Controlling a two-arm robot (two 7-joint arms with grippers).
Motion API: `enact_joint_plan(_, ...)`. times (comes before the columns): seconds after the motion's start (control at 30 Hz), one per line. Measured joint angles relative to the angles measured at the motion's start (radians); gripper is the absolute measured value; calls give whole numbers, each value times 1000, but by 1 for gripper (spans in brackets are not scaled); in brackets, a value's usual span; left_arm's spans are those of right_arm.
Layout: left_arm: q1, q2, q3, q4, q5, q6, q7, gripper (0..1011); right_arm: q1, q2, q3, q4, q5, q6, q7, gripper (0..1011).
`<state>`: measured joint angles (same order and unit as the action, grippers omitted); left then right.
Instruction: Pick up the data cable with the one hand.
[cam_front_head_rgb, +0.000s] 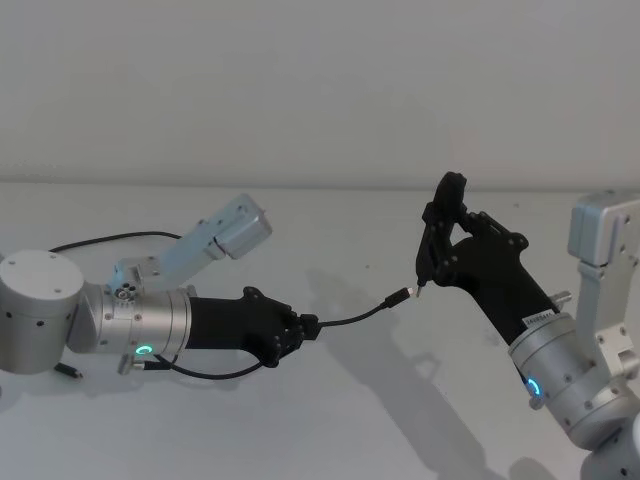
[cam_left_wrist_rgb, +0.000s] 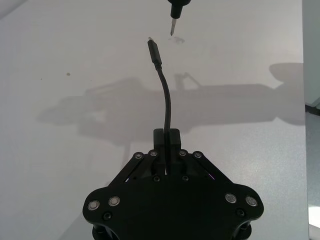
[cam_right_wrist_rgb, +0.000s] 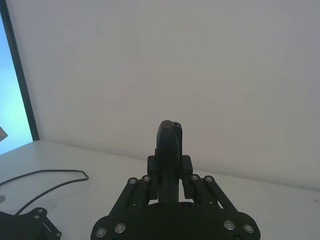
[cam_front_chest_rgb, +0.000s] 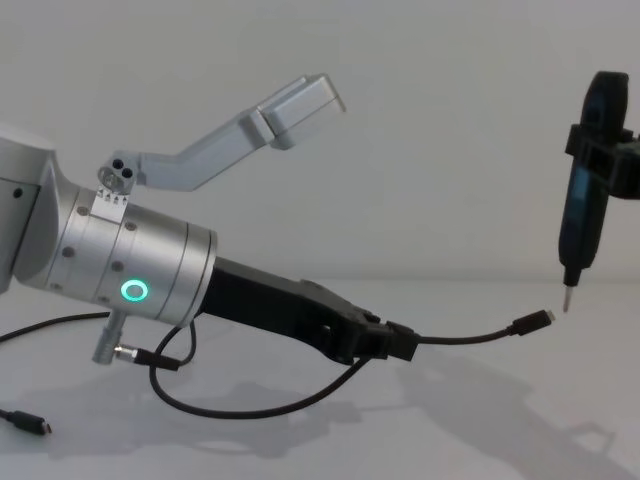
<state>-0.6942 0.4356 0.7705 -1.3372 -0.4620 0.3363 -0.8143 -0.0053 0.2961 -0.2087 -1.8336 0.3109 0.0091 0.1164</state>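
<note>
Nearest the lens, the left arm's silver wrist cylinder with its glowing green ring sits at the near left, reaching right across the white table. At its end the left gripper is clenched on the data cable. The left wrist view shows both black fingers pressed against the cord, which runs straight out between them. From that grip the cable's free end arches rightward, clear of the tabletop, and ends in a silver-tipped plug. On the other side of the fingers the cord sags in a loose loop beneath the arm, down to the table and back toward the wrist. To the right, the right gripper stands raised and closed around a black pen-like tool, held upright with its point downward. The tool's tip hangs just beside the cable's plug, slightly above and to its right, with a narrow gap between the two. A separate small black plug lies on the table at the near left edge.
</note>
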Motion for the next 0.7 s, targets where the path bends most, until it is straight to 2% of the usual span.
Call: enact_joint_plan(0.7,1,1,-2,-5,-2,-6,2,57,31,-23,-6,44,-20,-9,23,275)
